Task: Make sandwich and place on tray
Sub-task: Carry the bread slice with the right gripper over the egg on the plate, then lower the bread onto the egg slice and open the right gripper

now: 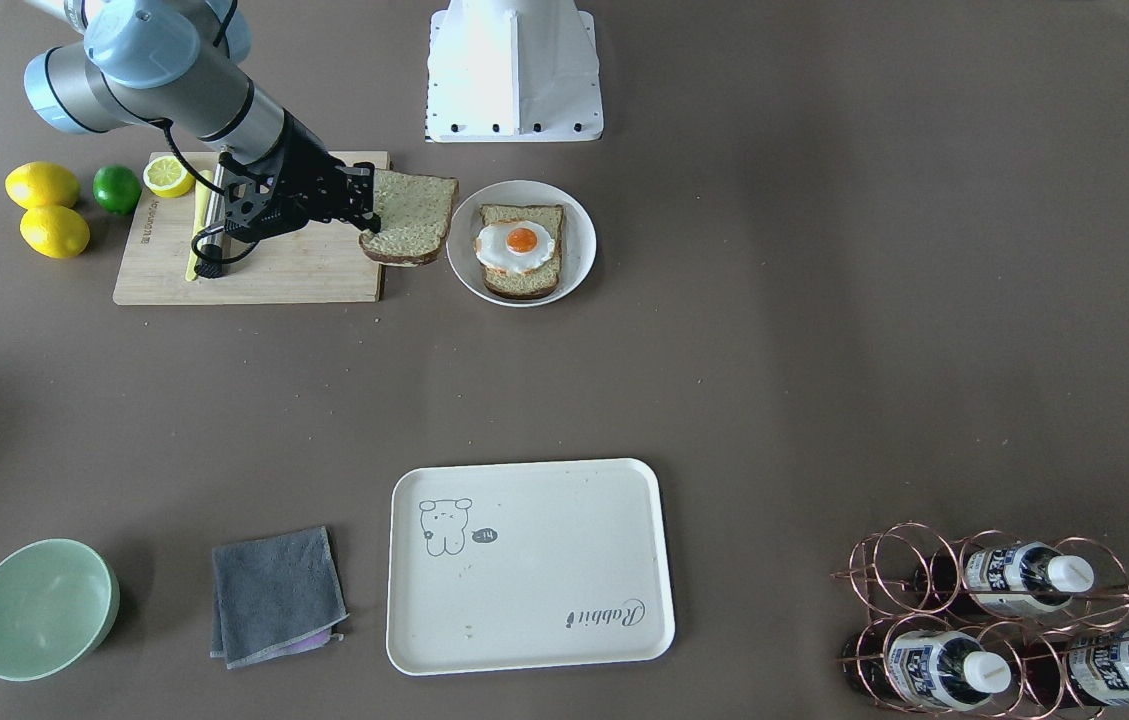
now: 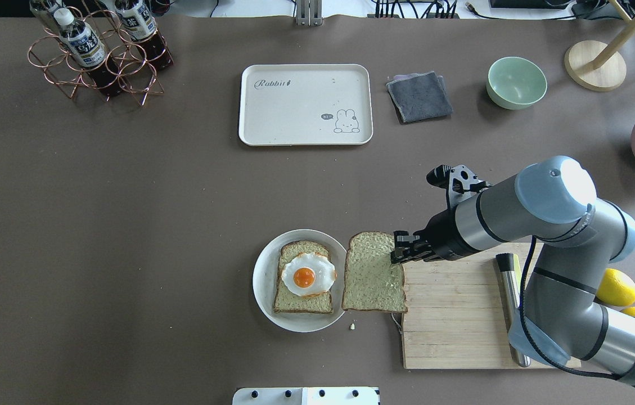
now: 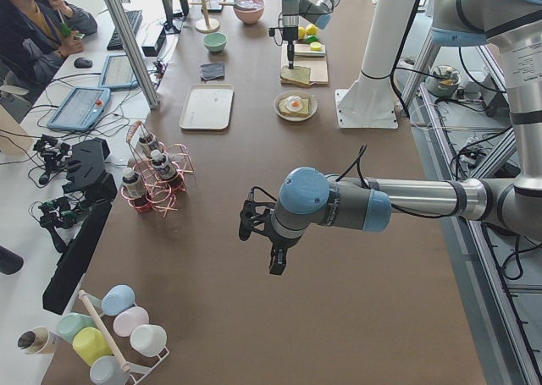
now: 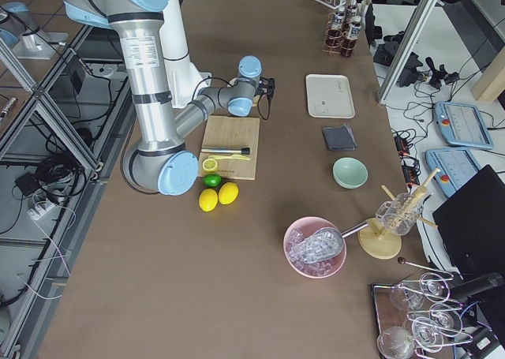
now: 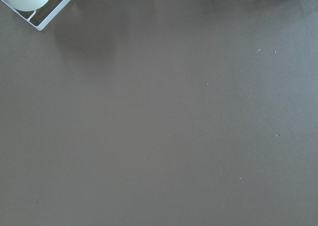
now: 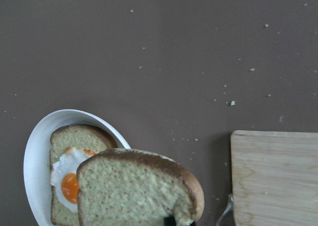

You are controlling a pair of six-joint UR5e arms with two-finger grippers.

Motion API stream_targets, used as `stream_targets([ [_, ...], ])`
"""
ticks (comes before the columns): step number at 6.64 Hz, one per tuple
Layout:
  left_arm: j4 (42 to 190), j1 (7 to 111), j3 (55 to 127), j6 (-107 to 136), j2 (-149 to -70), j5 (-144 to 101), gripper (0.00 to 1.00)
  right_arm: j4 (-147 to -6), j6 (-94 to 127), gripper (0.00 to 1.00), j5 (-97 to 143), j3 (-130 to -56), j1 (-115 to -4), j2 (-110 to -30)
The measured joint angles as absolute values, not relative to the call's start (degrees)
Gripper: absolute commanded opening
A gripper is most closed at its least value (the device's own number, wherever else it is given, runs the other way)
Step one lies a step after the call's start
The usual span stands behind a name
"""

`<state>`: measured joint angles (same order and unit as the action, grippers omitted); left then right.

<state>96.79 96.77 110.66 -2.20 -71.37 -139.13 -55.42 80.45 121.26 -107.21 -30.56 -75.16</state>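
Observation:
My right gripper is shut on the edge of one bread slice. It holds the slice level above the table, between the wooden cutting board and the round white plate. The second bread slice lies on that plate with the fried egg on top. The cream tray holds nothing and lies far across the table. My left gripper hovers over bare table; I cannot tell if it is open or shut.
On the board lie a half lemon and a metal-handled tool. Two lemons and a lime sit beside it. A grey cloth, a green bowl and a copper bottle rack flank the tray.

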Motion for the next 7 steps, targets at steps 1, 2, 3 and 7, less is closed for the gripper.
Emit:
stream_targets([
  [1, 96.83, 96.77, 110.70, -2.20, -71.39, -139.13, 0.98, -55.33, 80.42, 0.00, 120.83, -105.56, -29.13, -72.51],
  [2, 96.84, 96.77, 110.72, -2.20, -71.42, -139.13, 0.98, -55.25, 80.37, 0.00, 119.81, -103.89, -27.66, -70.25],
  [3, 96.85, 96.79, 110.74, -2.22, -71.44, -139.13, 0.98, -55.25, 80.34, 0.00, 118.22, -102.45, -26.29, -68.39],
  [7, 96.93, 97.00, 110.79, -2.46, -71.16, -139.13, 0.98, -55.46, 81.55, 0.00, 115.86, -98.17, -24.77, -64.56],
])
